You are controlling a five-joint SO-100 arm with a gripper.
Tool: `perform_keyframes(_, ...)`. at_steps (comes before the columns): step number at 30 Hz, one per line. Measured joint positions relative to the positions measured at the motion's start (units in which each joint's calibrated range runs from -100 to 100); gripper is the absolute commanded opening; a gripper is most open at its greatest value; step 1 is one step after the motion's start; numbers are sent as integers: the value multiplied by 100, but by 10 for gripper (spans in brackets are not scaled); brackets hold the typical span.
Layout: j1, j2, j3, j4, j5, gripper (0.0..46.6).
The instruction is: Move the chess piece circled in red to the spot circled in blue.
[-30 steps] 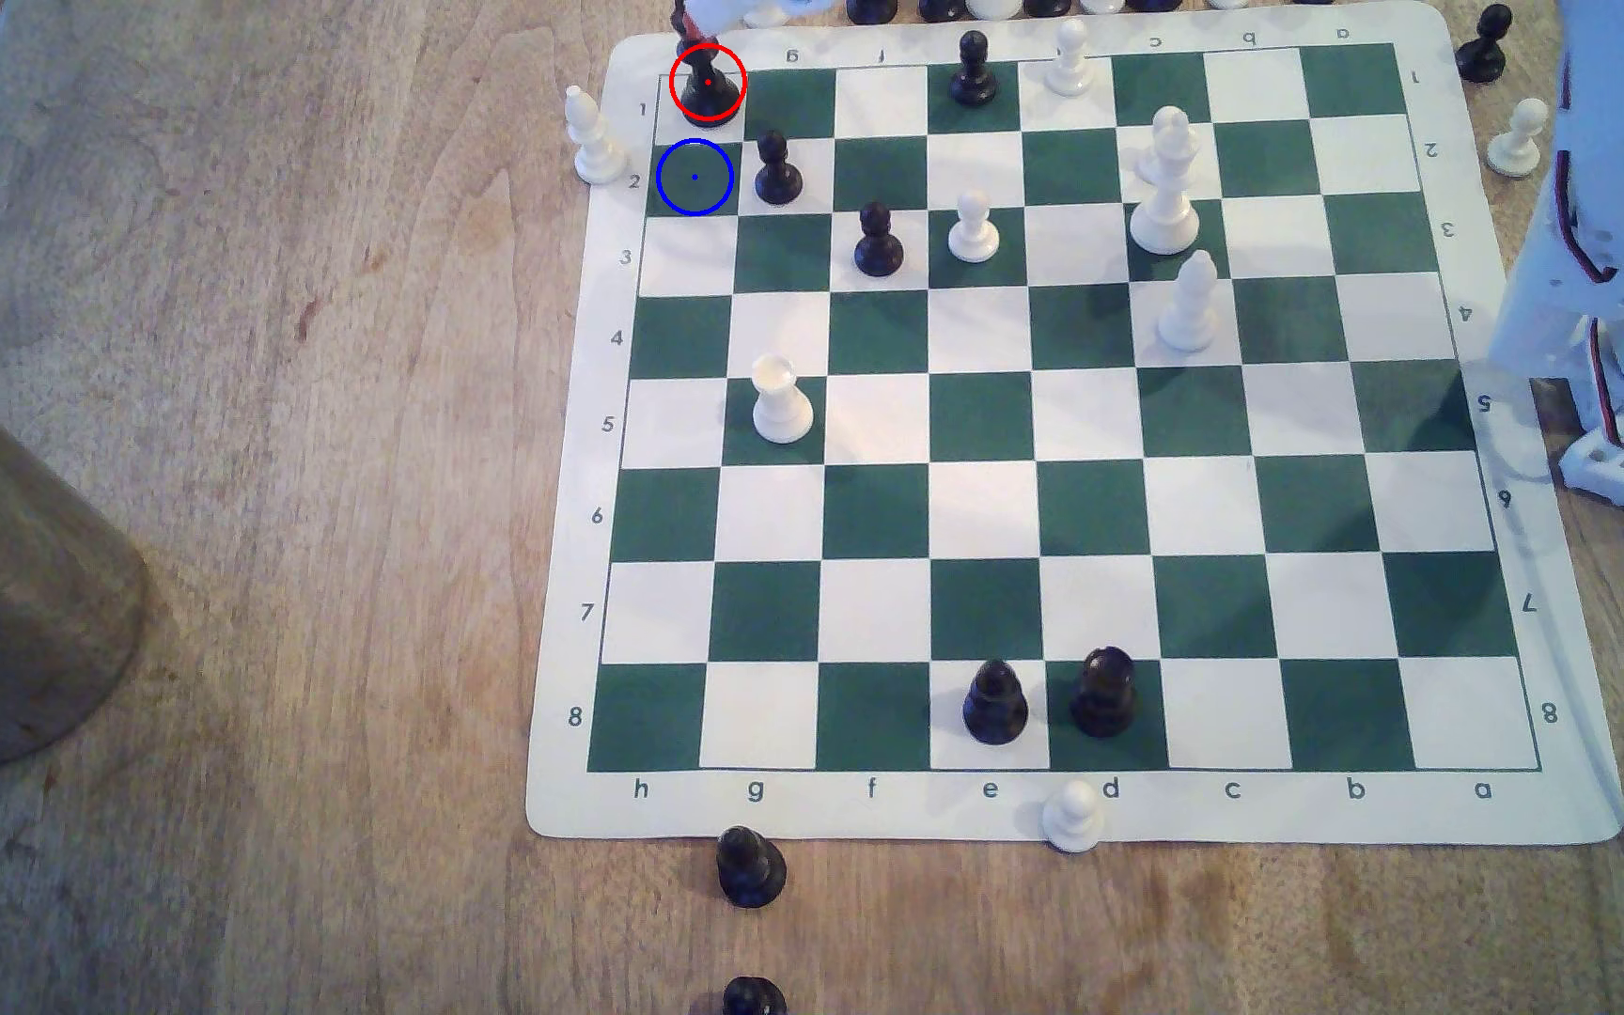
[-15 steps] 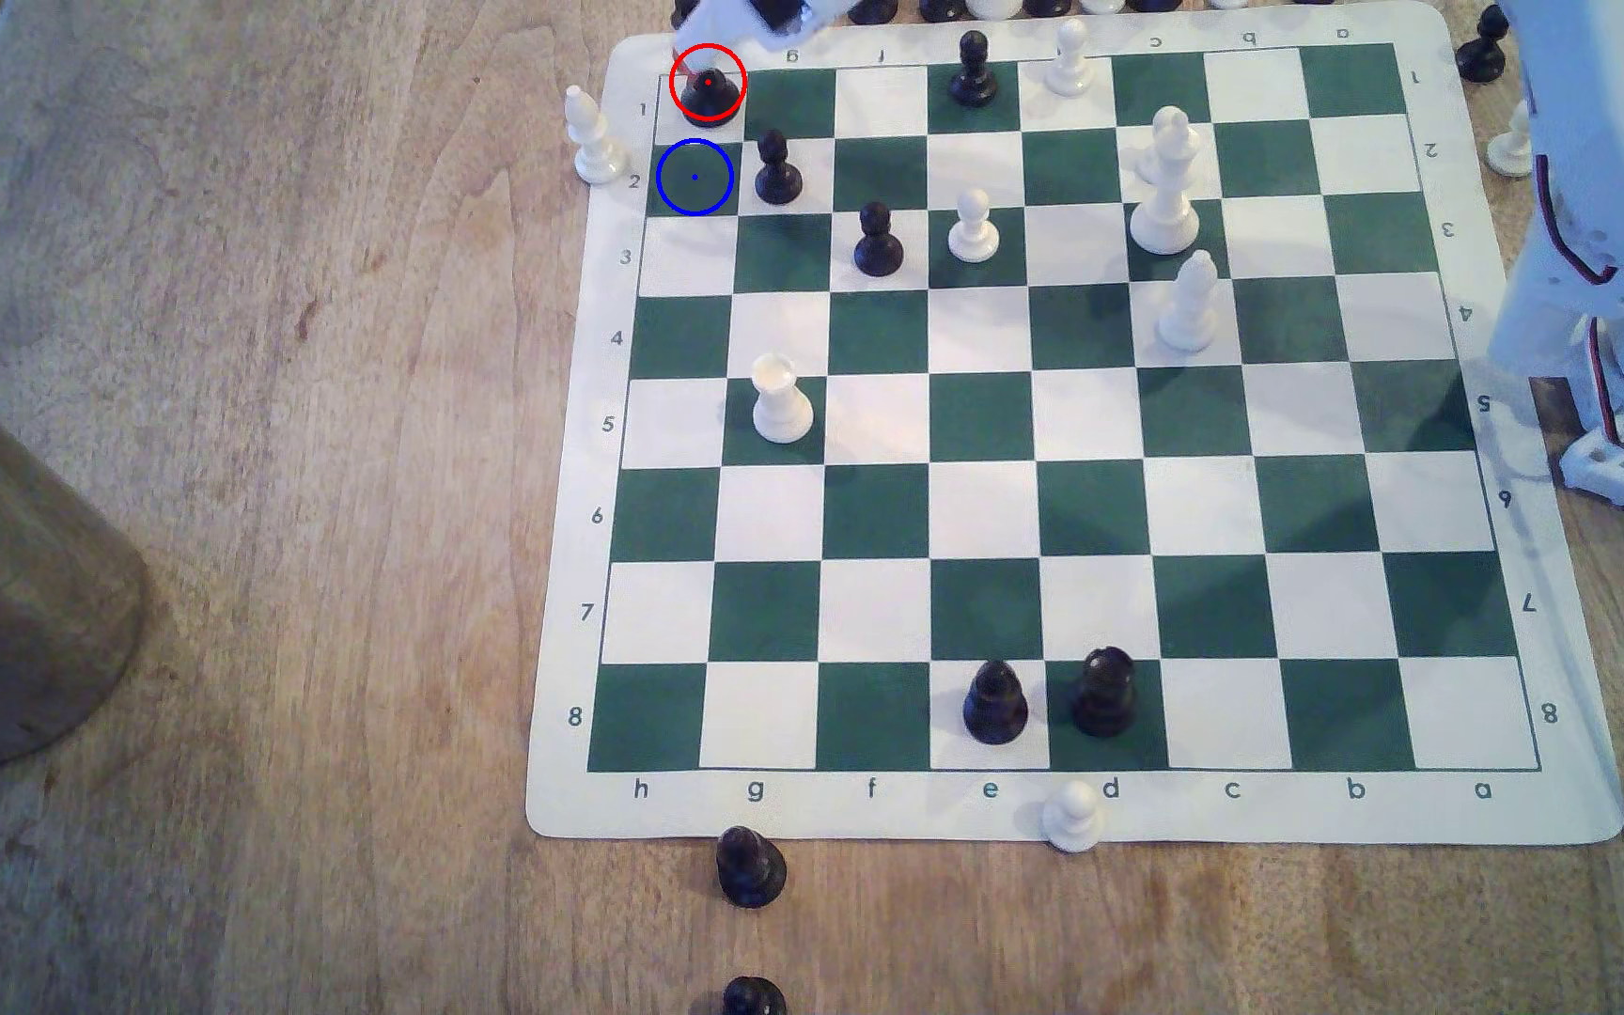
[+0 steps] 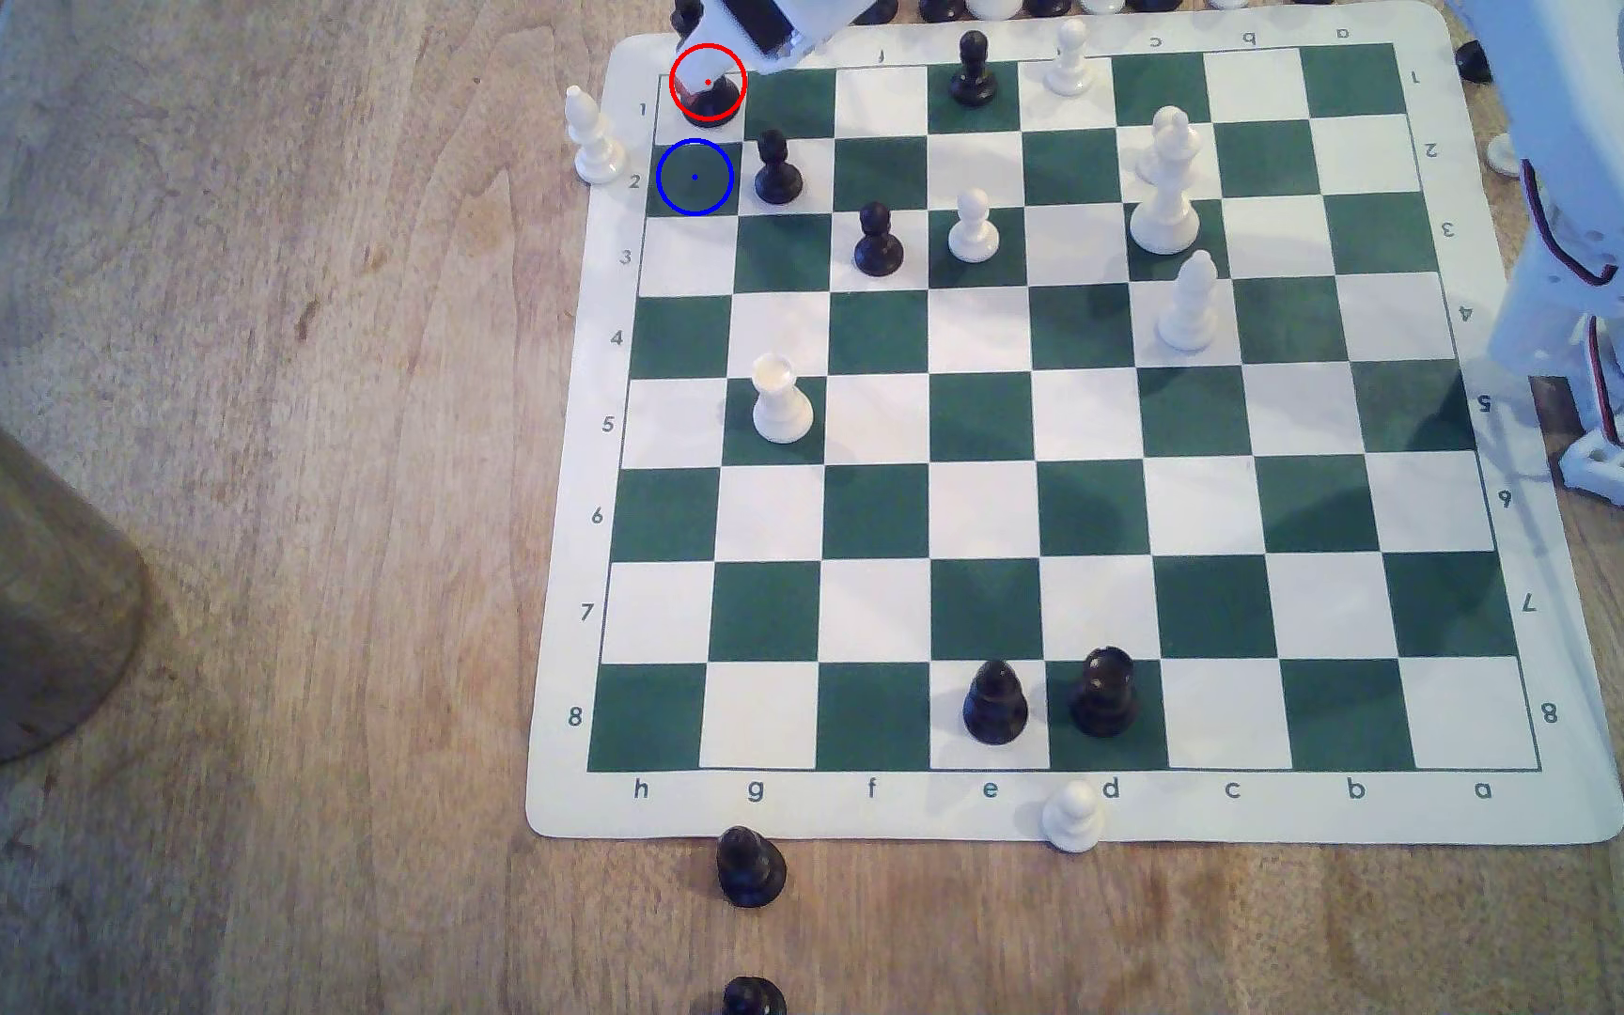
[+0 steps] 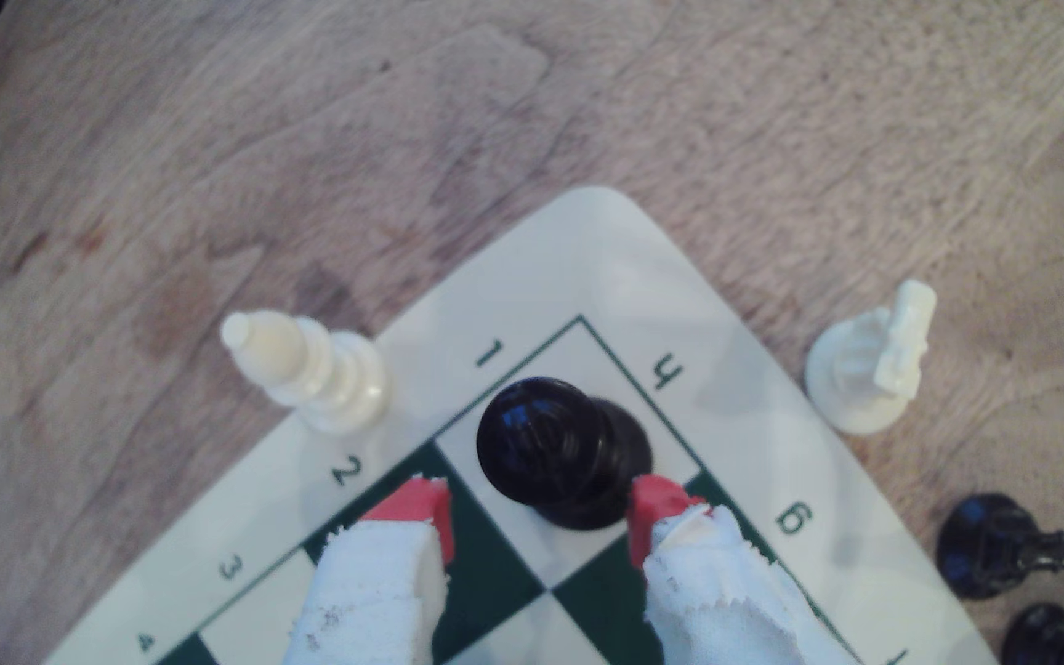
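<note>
My end effector (image 4: 539, 511) has dropped lower over the black chess piece (image 4: 558, 451) on white corner square h1, fingers apart, straddling it, not yet clamped. The blue-circled green square (image 3: 694, 177) beside it waits empty.

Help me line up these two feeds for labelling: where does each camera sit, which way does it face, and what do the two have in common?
Exterior view: off the arm, high above the table, looking down on the chessboard; the white arm rises at the exterior view's right and reaches to the far corner.
Wrist view: on the wrist, looking down past the gripper, whose red-tipped fingers stand apart around the chess piece.
Shared: that black chess piece on its corner square, and the white piece just off the board edge.
</note>
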Motion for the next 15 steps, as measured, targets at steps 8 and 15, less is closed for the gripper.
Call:
perform_keyframes(8,66,176,-9,-375,24,148)
perform_keyframes(15,74,260,-9,-741,54,112)
